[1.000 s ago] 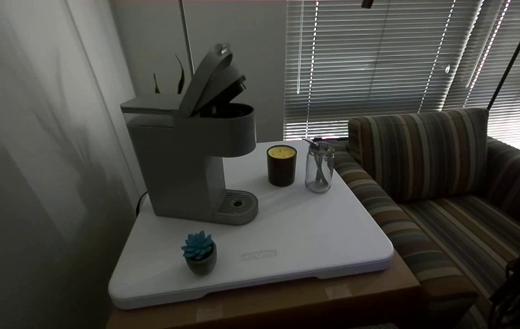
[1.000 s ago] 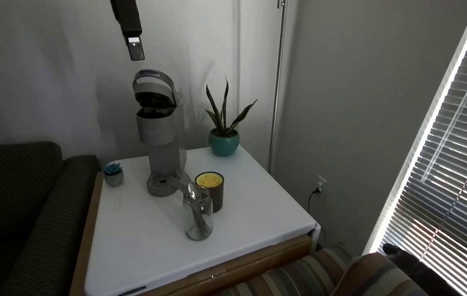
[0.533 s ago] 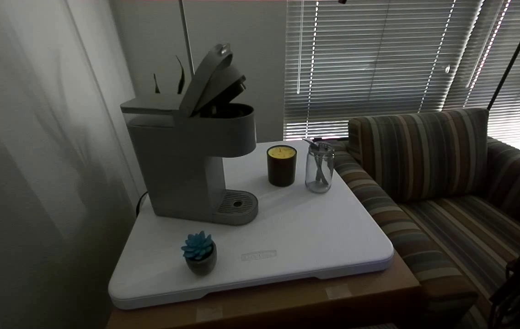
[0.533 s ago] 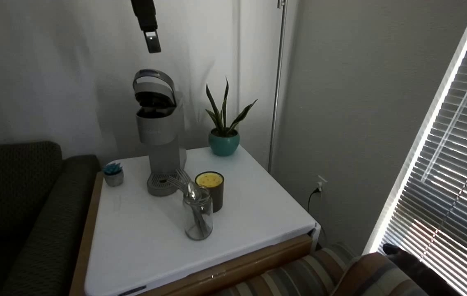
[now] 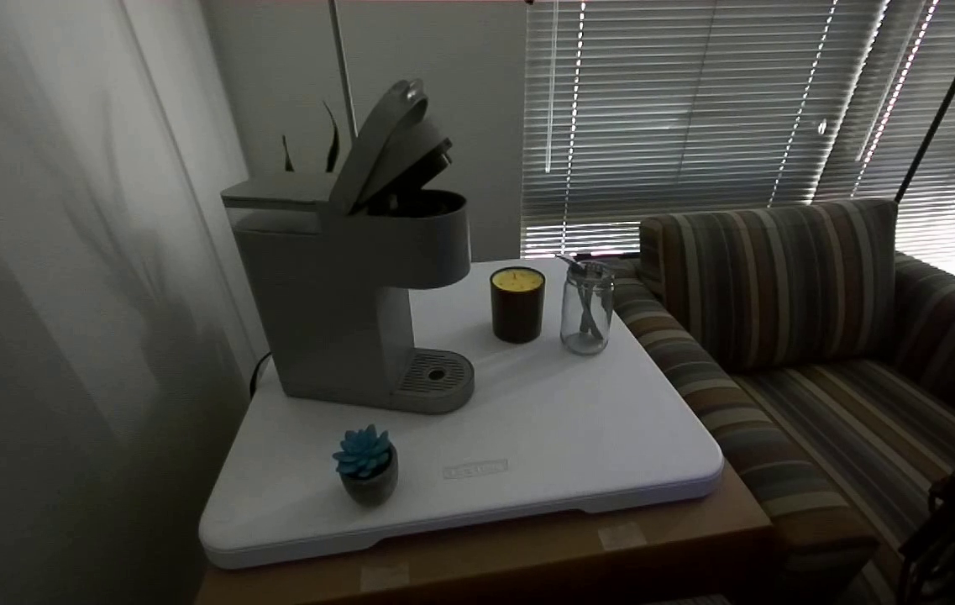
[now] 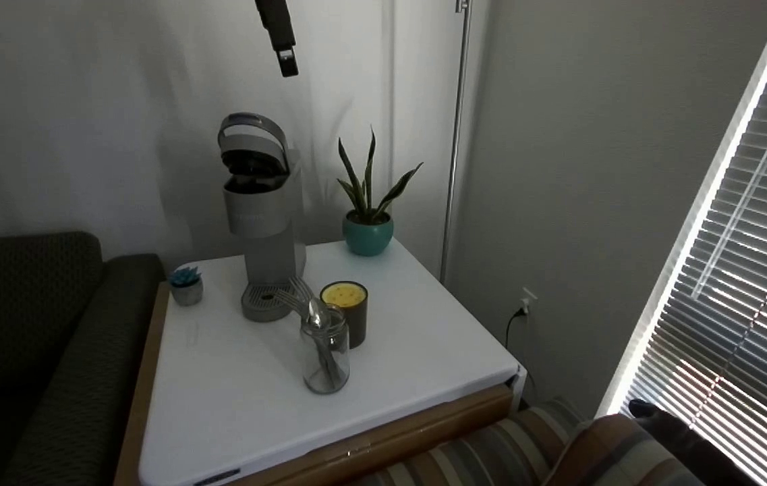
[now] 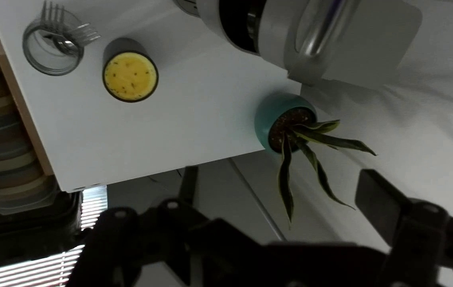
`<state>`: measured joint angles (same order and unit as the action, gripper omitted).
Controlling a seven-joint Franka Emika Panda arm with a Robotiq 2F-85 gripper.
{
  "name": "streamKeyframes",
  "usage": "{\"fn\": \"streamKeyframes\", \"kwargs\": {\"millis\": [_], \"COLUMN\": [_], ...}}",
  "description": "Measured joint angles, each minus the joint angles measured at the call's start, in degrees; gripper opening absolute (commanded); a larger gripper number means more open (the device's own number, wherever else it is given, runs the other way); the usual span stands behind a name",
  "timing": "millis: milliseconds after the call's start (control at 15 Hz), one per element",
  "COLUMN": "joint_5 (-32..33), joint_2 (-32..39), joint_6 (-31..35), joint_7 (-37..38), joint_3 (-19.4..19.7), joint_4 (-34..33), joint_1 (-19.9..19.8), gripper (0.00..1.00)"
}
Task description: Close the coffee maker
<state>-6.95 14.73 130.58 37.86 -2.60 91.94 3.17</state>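
Black tool (image 7: 279,179), spread wide, has drawn nearer the potted plant (image 6: 367,231) while the coffee maker (image 6: 262,214) stays open.

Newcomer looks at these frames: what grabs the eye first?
The grey coffee maker on the white table, its lid tilted open. Then the yellow-topped candle beside the cutlery jar, and the blue succulent near the table's edge. The gripper hangs high in an exterior view.

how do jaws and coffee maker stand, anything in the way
Jaws open, empty. Coffee maker open, lid raised. Nothing seen blocking the lid.
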Motion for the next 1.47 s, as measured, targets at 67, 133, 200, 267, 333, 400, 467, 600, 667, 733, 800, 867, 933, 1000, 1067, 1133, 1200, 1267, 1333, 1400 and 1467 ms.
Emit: {"fn": "streamKeyframes", "kwargs": {"millis": [67, 133, 200, 267, 333, 400, 467, 600, 667, 733, 800, 867, 933, 1000, 1067, 1133, 1200, 1267, 1333, 1400, 1467], "joint_5": [0.0, -0.1, -0.1, -0.2, -0.4, -0.7, -0.9, -1.0, -1.1, -1.2, -1.6, -2.0, -2.1, -2.1, -2.1, -2.1, -2.1, -2.1, -2.1, -2.1, -2.1], "joint_2": [1.6, 3.2, 4.8, 6.4, 7.9, 9.5, 11.0, 14.0, 15.4, 16.7, 18.0, 19.1, 20.1, 21.0, 21.8, 22.5, 23.0, 23.3, 23.3, 23.3, 23.2], "joint_6": [0.0, 0.0, 0.0, -0.1, -0.1, -0.1, -0.2, -0.4, -0.6, -0.9, -1.5, -2.1, -2.7, -3.1, -3.4, -3.6, -3.7, -3.6, -3.6, -3.6, -3.6], "joint_7": [-0.1, -0.1, -0.1, -0.1, -0.1, -0.1, -0.1, -0.1, -0.1, -0.1, -0.5, -0.9, -1.3, -2.1, -3.1, -4.0, -4.7, -4.8, -4.7, -4.7, -4.7], "joint_3": [-0.1, -0.2, -0.2, -0.2, -0.3, -0.4, -0.5, -0.9, -1.1, -1.4, -1.8, -2.2, -2.5, -2.8, -3.1, -3.2, -3.3, -3.4, -3.4, -3.4, -3.4], "joint_4": [-2.1, -4.4, -6.6, -8.8, -10.9, -13.0, -15.1, -19.0, -20.9, -22.7, -24.3, -25.8, -27.1, -28.2, -29.2, -29.8, -30.3, -30.4, -30.4, -30.4, -30.4], "joint_1": [0.6, 1.2, 1.8, 2.5, 3.1, 3.6, 4.2, 5.1, 5.5, 5.9, 6.2, 6.5, 6.8, 7.0, 7.2, 7.4, 7.5, 7.6, 7.6, 7.6, 7.6], "gripper": [1.0, 1.0, 1.0, 1.0, 1.0, 0.93, 0.74, 0.69, 0.62, 0.54, 0.48, 0.39, 0.34, 0.27, 0.2, 0.12, 0.32, 0.23, 0.18, 0.13, 0.12]}}
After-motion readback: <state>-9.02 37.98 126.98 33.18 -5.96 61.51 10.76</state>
